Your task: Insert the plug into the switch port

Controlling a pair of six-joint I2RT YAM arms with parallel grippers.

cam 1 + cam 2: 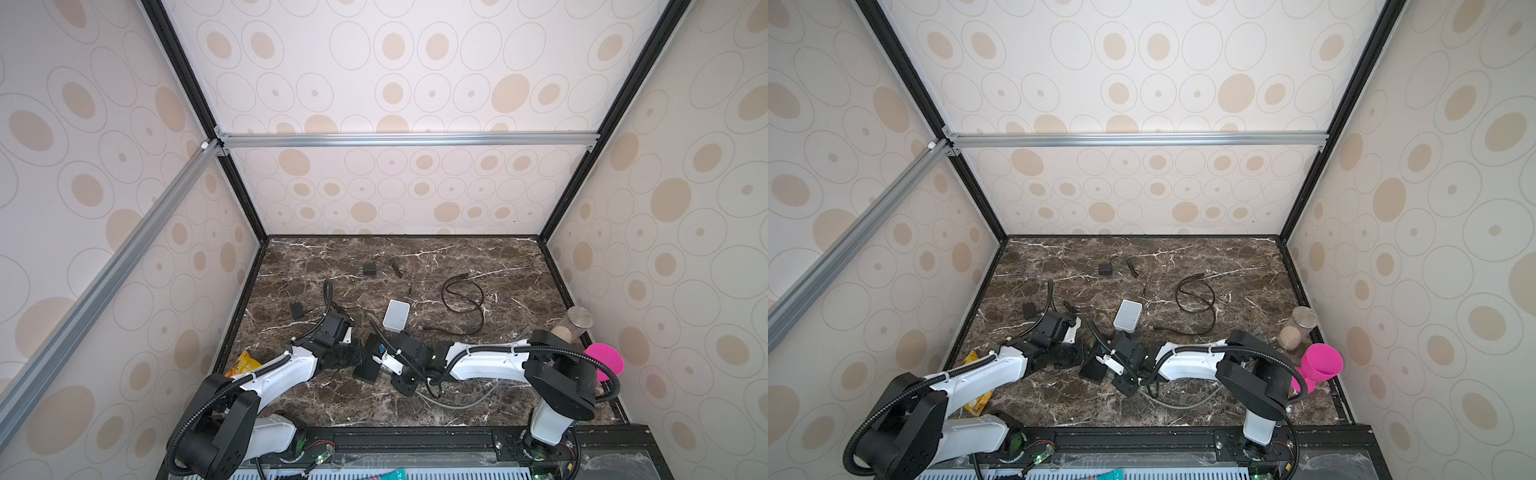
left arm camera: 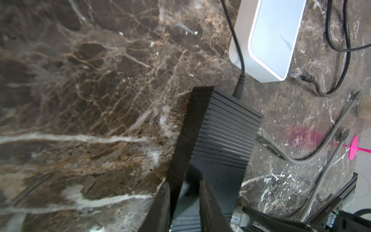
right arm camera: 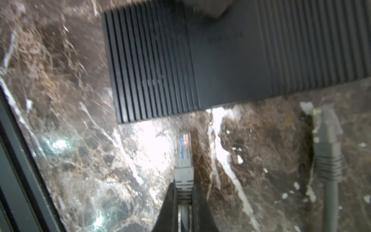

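Right wrist view: right pincer clamped on the grey boot of the RJ45 plug. Clear tip with coloured wires sticks out past the fingertips. Plug tip points at the near edge of the black ribbed switch. It is close but not touching, with bare marble surface showing between them. Plug not in any port, and the ports can't be seen from here. Second grey plug lies flat on the surface, apart from the held one.

Left wrist view: left pincer straddles one end of the switch, one finger on each side of its edge, gap narrow. Can't tell if the pads actually press it. Black power lead runs into the switch's far end. White box sits just beyond the switch. Grey cable curves over the surface beside the switch. Black-booted plug lies next to the white box.

Both top views: switch is at lower centre of frame, between the two wrists, which meet there. White box is just above it in frame. Black cable loop lies right of centre. Two black adapters sit upper centre and centre left. Pink cup is at the right edge of the surface, with a glass jar just above it. Yellow packet is at lower left, partly under the left arm.
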